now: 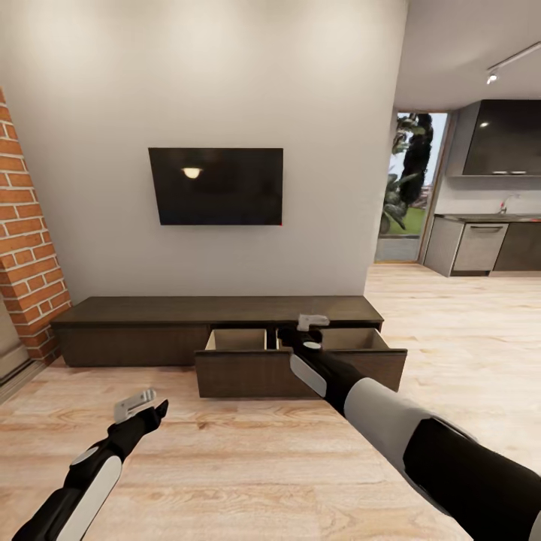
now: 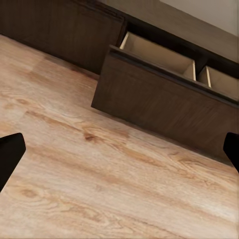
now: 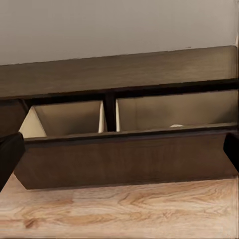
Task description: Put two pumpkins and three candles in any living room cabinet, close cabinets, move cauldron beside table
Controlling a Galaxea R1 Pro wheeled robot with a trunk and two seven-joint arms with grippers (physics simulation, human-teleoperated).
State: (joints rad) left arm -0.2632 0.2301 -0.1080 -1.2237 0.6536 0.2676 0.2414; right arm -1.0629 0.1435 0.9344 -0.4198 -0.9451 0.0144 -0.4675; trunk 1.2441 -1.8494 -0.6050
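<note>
The long dark-brown cabinet [image 1: 135, 330] stands against the wall under the TV. Its right-hand drawer [image 1: 300, 372] is pulled out, with two pale wood compartments [image 3: 67, 119] inside. A small pale top [image 3: 177, 125] peeks over the drawer front in one compartment; I cannot tell what it is. My right gripper [image 1: 312, 323] hovers in front of the drawer, open and holding nothing, its dark fingertips [image 3: 10, 154] wide apart. My left gripper [image 1: 137, 406] hangs low over the floor to the drawer's left, open and holding nothing. The pumpkins, candles, cauldron and table are out of view.
A black TV [image 1: 216, 185] hangs on the white wall. The red-brick fireplace [image 1: 26, 248] is at the far left. The light plank floor [image 1: 248, 466] spreads in front of the cabinet. At the right, the room leads to a kitchen [image 1: 488, 240] with grey units.
</note>
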